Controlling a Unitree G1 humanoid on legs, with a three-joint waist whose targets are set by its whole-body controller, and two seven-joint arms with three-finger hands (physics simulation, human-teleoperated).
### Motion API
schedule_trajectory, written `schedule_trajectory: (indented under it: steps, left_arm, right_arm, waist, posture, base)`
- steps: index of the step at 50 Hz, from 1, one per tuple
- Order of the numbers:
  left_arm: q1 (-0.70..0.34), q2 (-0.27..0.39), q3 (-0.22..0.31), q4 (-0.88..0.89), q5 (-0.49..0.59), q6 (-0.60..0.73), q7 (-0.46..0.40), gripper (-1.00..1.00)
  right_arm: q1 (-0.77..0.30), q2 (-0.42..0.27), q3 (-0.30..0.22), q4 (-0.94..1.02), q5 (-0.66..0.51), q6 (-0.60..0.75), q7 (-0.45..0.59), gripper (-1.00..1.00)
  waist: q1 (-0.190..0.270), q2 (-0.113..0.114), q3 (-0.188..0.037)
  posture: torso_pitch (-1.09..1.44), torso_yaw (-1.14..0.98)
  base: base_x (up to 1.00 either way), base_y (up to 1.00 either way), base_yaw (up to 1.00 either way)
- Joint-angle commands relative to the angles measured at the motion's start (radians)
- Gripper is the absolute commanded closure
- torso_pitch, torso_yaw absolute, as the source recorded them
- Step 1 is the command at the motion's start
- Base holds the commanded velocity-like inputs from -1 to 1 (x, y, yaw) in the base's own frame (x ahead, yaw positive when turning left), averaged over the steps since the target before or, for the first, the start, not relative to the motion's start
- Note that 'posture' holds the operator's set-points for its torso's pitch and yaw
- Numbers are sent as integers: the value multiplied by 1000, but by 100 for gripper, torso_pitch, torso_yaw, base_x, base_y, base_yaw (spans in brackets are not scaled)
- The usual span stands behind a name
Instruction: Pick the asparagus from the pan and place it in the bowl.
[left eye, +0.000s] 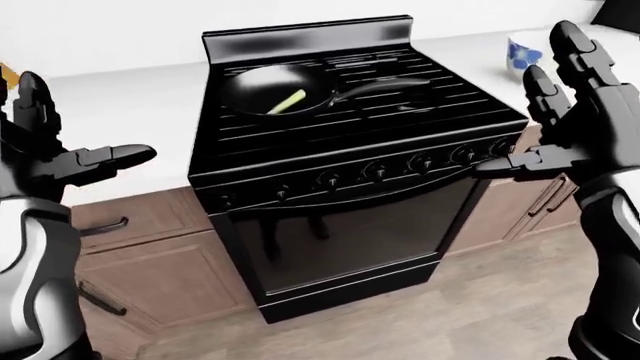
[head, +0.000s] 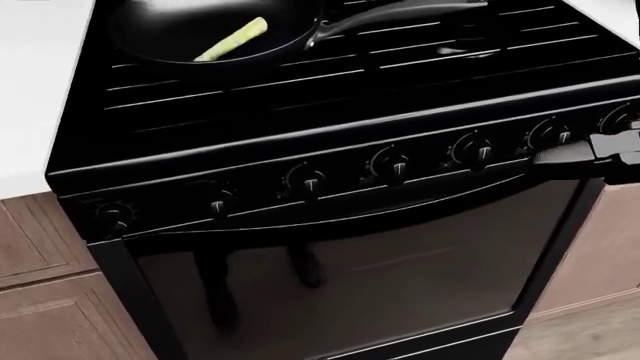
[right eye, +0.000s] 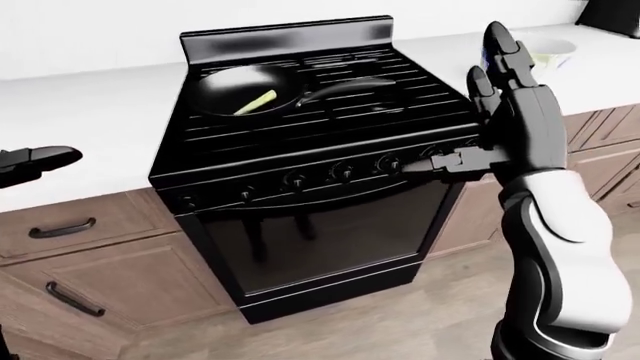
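Right hand (left eye: 565, 112) raised, fingers spread, grasping nothing; left hand (left eye: 50, 154) likewise splayed, empty. Asparagus (left eye: 285, 101) lies in frying pan (left eye: 262, 84) on stove (left eye: 400, 112), well beyond both. Bowl (left eye: 520, 52) past right hand. Spear likely light, slender, fairly stiff; pinch mid-length.

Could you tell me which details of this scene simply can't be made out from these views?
- Bowl: partly hidden by the right hand in both eye views; contents unreadable.
- Left hand: right-eye view cuts it off at the left edge.
- Stove knob markings: too small.
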Motion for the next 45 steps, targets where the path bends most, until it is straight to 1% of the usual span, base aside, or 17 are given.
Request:
schedule_trajectory:
  steps: [1,2,5,12,16,17,18,21,25,27,28,31,38,40,42,43,45]
  left_arm:
    - [-19,19,15,-19,3,-25,3,-100]
    - [-19,19,15,-20,3,-25,3,-100]
    - [-20,19,14,-20,3,-24,3,-100]
    - [-22,20,14,-24,0,-20,4,-100]
    - [-20,20,15,-25,1,-20,4,-100]
    - [-20,19,15,-25,1,-20,4,-100]
    - [-20,19,14,-25,1,-21,4,-100]
    - [-21,22,18,-25,-1,-19,4,-100]
    - [-21,21,17,-25,0,-20,4,-100]
    - [-21,22,17,-25,-1,-20,5,-100]
    - [-20,21,16,-25,0,-21,4,-100]
    - [-18,20,16,-23,2,-23,4,-100]
    - [-20,21,17,-25,2,-21,3,-100]
    - [-20,22,18,-26,1,-21,4,-100]
    - [-19,21,17,-25,2,-23,4,-100]
    - [-20,22,17,-25,2,-22,4,-100]
    - [-20,22,18,-27,0,-21,4,-100]
  right_arm:
    - [-24,-8,-1,-19,2,-27,0,-100]
    - [-24,-9,-1,-20,2,-26,0,-100]
    - [-28,-13,-3,-22,5,-20,1,-100]
    - [-31,-13,0,-19,4,-22,0,-100]
    - [-29,-12,-1,-21,4,-22,0,-100]
    - [-29,-13,-1,-21,4,-21,0,-100]
    - [-31,-14,-1,-20,4,-21,1,-100]
    - [-32,-13,-1,-18,4,-22,0,-100]
    - [-27,-13,-4,-20,5,-24,1,-100]
    - [-33,-15,-2,-20,6,-20,0,-100]
    - [-32,-15,-4,-21,7,-18,-1,-100]
    - [-27,-13,-5,-21,7,-22,-1,-100]
    - [-33,-17,-6,-22,11,-18,-3,-100]
    - [-35,-18,-5,-22,12,-16,-4,-100]
    - [-33,-17,-5,-24,13,-17,-5,-100]
    - [-32,-16,-5,-24,12,-20,-5,-100]
    - [-33,-17,-8,-27,15,-16,-6,-100]
  waist:
    - [2,9,-19]
    - [0,47,-33]
    - [6,41,-18]
    - [13,-30,-14]
    - [17,-108,-27]
    - [8,-69,-26]
    - [14,-85,-25]
    - [11,-76,-34]
    - [7,-31,-14]
    - [1,14,-19]
    - [-1,54,-32]
    - [8,40,-19]
    - [14,-30,-17]
    - [17,-60,-17]
    - [18,-118,-35]
    - [8,-65,-24]
    - [11,-86,-27]
  posture:
    - [0,0]
    - [0,0]
    - [0,0]
    - [0,0]
    - [0,0]
    - [0,0]
    - [0,0]
    - [0,0]
    - [0,0]
    - [0,0]
    - [0,0]
    - [0,0]
    - [0,0]
    - [0,0]
    - [0,0]
    - [0,0]
    - [0,0]
  base:
    - [8,16,0]
    - [10,15,0]
    - [10,16,0]
    - [10,15,0]
    - [10,15,0]
    - [11,16,0]
    - [11,14,0]
    - [10,16,0]
    - [10,15,0]
    - [10,16,0]
    - [10,16,0]
    - [10,15,0]
    - [10,15,0]
    - [11,13,0]
    - [10,13,0]
    - [10,11,0]
    - [11,10,0]
